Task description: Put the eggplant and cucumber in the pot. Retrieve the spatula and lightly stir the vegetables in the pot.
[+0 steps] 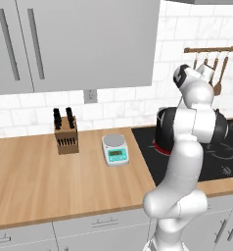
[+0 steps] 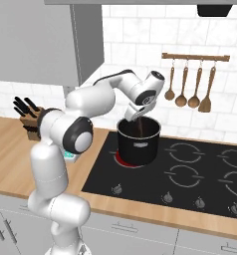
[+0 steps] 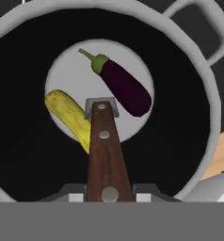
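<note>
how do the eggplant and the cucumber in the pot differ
The eggplant is dark purple with a green stem cap; the cucumber is yellow-green with no stem showing. The eggplant lies fully in sight, while the spatula handle covers one end of the cucumber. Both lie flat on the pot floor, apart.

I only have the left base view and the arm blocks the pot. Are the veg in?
Observer: Yes. In the hand view the eggplant and the cucumber both lie on the floor of the pot.
Operator: Spatula in hand?
Observer: The gripper holds the spatula by its brown handle, blade pointing down into the pot.
Operator: Blade touching the veg?
Observer: Cannot tell; in the hand view it sits between them, overlapping the cucumber's end.
Operator: Where's the pot?
Observer: In the right base view, on the left burner of the cooktop.
</note>
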Motion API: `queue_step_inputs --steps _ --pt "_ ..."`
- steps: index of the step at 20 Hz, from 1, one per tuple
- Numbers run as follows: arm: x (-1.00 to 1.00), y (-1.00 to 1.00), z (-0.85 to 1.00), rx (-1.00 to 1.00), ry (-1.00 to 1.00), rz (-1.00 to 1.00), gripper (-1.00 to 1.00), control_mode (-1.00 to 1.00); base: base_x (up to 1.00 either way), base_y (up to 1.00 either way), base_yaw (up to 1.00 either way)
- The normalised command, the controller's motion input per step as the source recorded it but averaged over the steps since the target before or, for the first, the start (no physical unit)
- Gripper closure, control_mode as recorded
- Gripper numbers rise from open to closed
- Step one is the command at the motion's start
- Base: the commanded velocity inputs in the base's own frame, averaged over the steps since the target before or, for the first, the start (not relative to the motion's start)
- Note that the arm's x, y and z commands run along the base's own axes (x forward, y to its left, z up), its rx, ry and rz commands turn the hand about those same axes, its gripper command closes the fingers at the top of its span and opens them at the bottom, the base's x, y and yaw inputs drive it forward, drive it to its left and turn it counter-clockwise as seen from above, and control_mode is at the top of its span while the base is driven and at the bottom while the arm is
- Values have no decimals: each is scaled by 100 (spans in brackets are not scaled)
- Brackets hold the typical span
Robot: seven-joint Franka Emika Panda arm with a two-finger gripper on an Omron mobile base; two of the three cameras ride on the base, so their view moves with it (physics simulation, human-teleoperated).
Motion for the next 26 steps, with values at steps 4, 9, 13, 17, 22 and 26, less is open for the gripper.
queue_step_inputs --steps 4,9,13,17,22,26 --pt "-1 -11 7 0 0 0 100 -100 0 0 0" --pt "-15 -46 0 -1 0 0 100 -100 0 0 0" --pt "-5 -29 -12 -1 0 0 100 -100 0 0 0" --pt "0 -16 -1 -2 0 0 100 -100 0 0 0" --pt "2 -4 -19 0 2 0 100 -100 0 0 0" --pt "25 -21 -55 0 6 0 100 -100 0 0 0"
